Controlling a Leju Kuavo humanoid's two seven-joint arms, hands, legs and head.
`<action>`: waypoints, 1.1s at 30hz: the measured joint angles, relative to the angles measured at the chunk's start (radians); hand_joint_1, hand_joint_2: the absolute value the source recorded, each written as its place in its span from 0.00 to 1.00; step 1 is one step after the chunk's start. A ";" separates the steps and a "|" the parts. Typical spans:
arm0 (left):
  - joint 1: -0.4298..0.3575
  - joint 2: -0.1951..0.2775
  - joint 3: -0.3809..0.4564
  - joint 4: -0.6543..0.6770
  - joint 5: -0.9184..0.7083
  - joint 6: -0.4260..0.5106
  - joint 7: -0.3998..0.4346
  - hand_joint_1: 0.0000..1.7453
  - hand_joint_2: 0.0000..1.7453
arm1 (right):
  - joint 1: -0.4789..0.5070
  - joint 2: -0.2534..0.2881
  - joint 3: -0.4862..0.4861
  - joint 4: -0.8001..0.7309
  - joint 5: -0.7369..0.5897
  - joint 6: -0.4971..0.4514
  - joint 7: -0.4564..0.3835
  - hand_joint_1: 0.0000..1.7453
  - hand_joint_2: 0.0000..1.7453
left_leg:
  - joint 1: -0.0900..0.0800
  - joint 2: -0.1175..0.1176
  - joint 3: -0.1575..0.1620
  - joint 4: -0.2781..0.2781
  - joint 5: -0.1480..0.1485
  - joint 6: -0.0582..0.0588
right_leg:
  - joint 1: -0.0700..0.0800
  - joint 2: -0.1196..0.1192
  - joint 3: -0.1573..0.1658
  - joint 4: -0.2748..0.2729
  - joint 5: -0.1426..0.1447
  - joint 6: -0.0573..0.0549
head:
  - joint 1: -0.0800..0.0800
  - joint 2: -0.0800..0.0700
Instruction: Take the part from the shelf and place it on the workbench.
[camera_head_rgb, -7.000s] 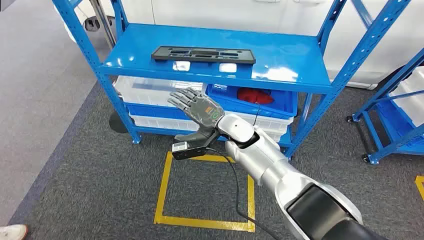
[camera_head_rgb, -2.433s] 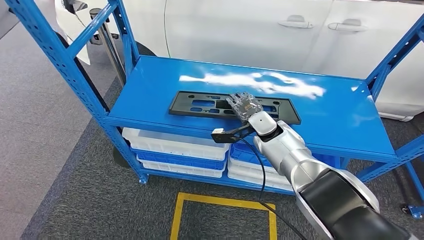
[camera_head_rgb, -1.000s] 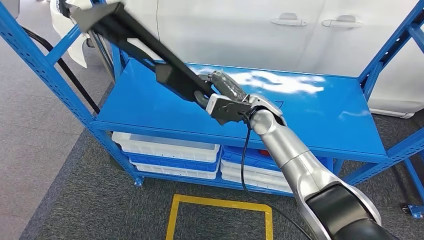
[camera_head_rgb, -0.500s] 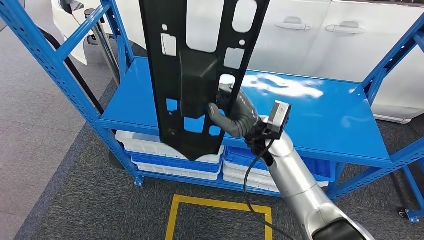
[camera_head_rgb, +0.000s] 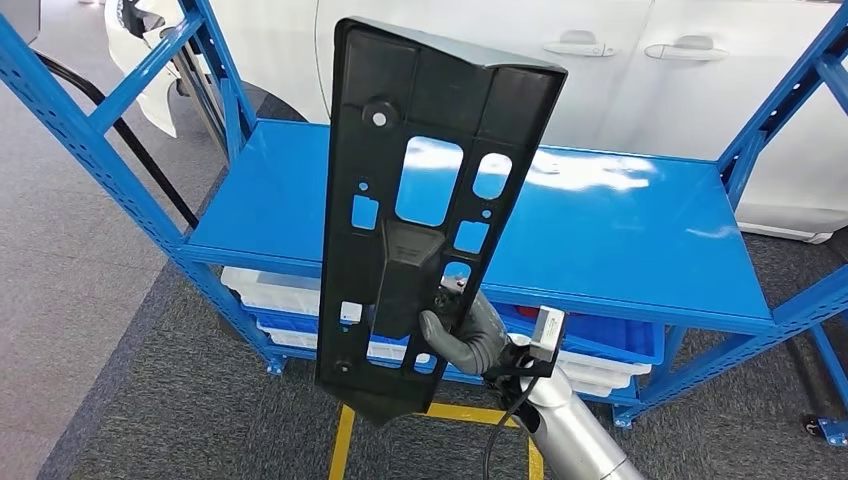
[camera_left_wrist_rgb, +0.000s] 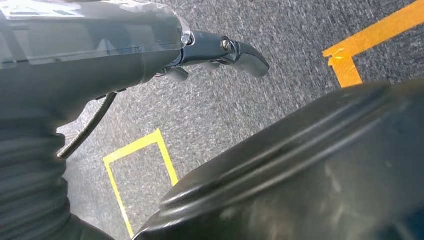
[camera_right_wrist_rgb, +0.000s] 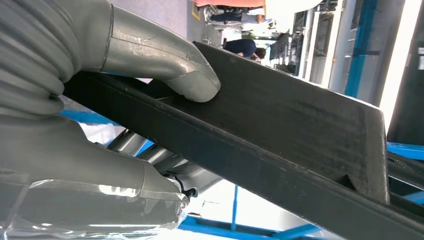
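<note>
The part (camera_head_rgb: 420, 200) is a long black plastic panel with several cut-outs. It stands upright in front of me, clear of the blue shelf (camera_head_rgb: 620, 240) behind it. My right hand (camera_head_rgb: 465, 335) grips it near its lower end, fingers wrapped round one edge. In the right wrist view the grey thumb (camera_right_wrist_rgb: 165, 57) presses on the panel's (camera_right_wrist_rgb: 280, 130) flat face. My left hand (camera_left_wrist_rgb: 200, 50) hangs over the grey carpet, its fingers stretched out with nothing in them.
A white car (camera_head_rgb: 600, 60) stands behind the shelf. White and blue bins (camera_head_rgb: 600, 345) sit on the lower level. Blue uprights (camera_head_rgb: 90, 130) flank the shelf, and another rack (camera_head_rgb: 830, 300) stands at the right. Yellow tape (camera_head_rgb: 345, 440) marks the carpet.
My right hand took the part off the shelf top, swung it from slanted to upright, then brought it down and closer to me. The shelf top is now bare.
</note>
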 joint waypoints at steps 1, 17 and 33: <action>0.003 0.000 0.000 0.000 0.007 0.007 -0.001 0.00 1.00 | 0.004 0.000 0.002 -0.002 0.000 0.000 0.000 1.00 1.00 | -0.001 0.001 0.036 -0.069 0.024 0.004 | 0.002 0.002 0.000 0.004 -0.003 0.003 | 0.000 0.000; 0.008 -0.009 0.007 0.000 0.037 0.016 0.034 0.00 1.00 | 0.035 -0.013 -0.007 0.038 -0.036 -0.016 0.039 1.00 1.00 | 0.002 -0.003 0.077 -0.160 0.048 0.037 | -0.010 0.006 -0.020 0.052 -0.017 0.048 | 0.000 0.000; 0.003 -0.008 0.008 -0.001 0.037 -0.001 0.053 0.00 1.00 | 0.065 -0.011 -0.046 0.018 -0.056 -0.051 0.069 1.00 1.00 | 0.003 -0.033 0.074 -0.136 0.038 0.010 | -0.004 0.074 -0.001 0.004 0.001 0.016 | 0.000 0.000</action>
